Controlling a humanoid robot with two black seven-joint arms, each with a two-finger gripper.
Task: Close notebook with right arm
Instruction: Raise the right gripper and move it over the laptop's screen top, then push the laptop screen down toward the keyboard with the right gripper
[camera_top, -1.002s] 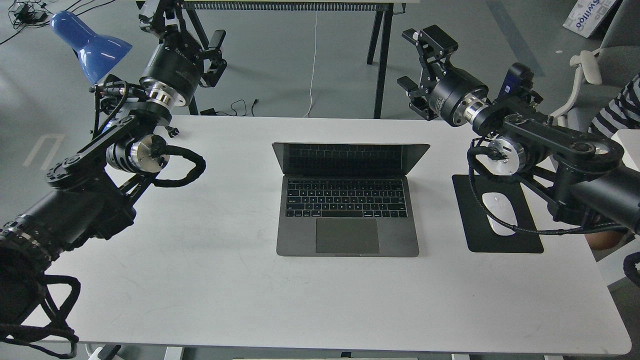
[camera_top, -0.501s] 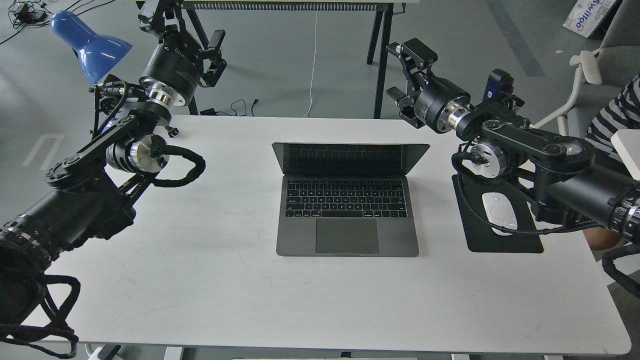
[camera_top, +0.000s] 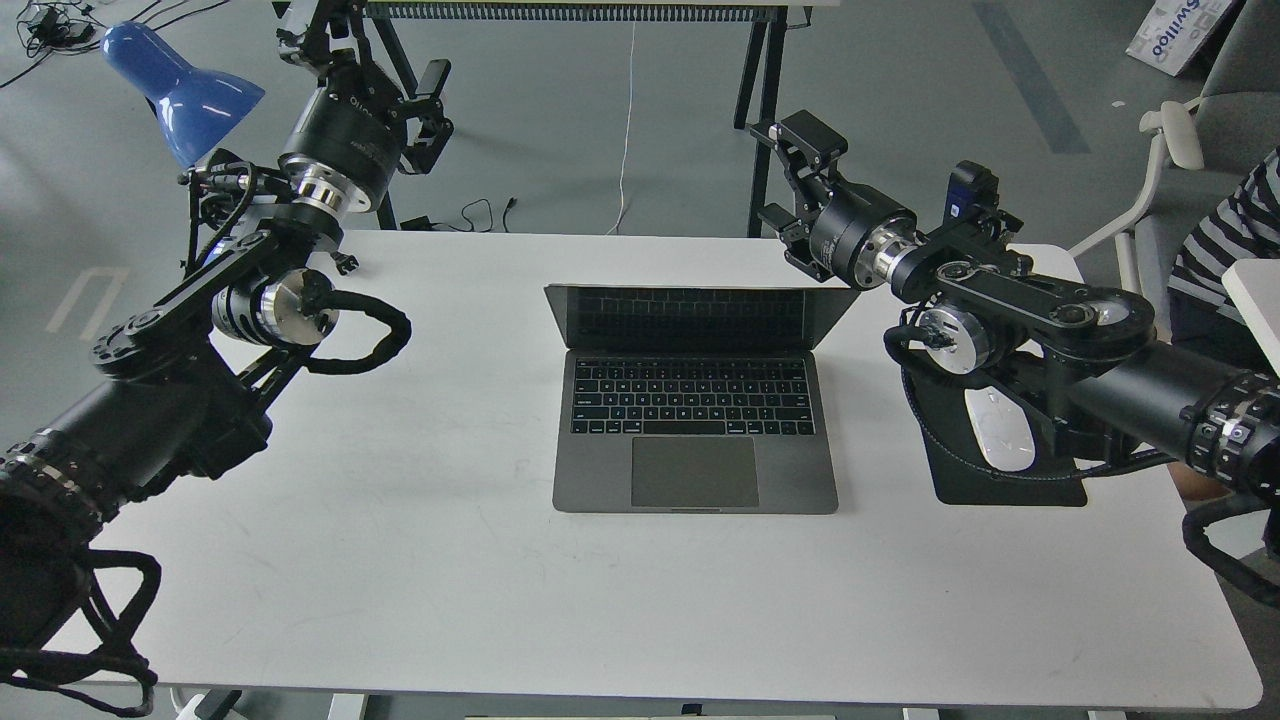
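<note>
The notebook (camera_top: 695, 400) lies open in the middle of the white table (camera_top: 400, 560), its dark screen (camera_top: 700, 318) tilted back and facing me. My right arm (camera_top: 1040, 310), with the small blue wrist box (camera_top: 965, 192), reaches in from the right. My right gripper (camera_top: 778, 172) is open and empty. It hovers above and just behind the lid's upper right corner and is not touching it. My left gripper (camera_top: 370, 60) is held high at the far left, away from the notebook, and looks open and empty.
A black mouse pad (camera_top: 960, 485) with a white mouse (camera_top: 1000, 430) lies right of the notebook, under my right arm. A blue lamp (camera_top: 180, 85) stands at the far left. Black table legs (camera_top: 760, 110) stand behind the table. A chair and a person in stripes (camera_top: 1215, 250) are at the right.
My right arm has moved down and slightly left, bringing its open gripper closer to the lid's upper right corner. The left arm and the notebook have not moved.
</note>
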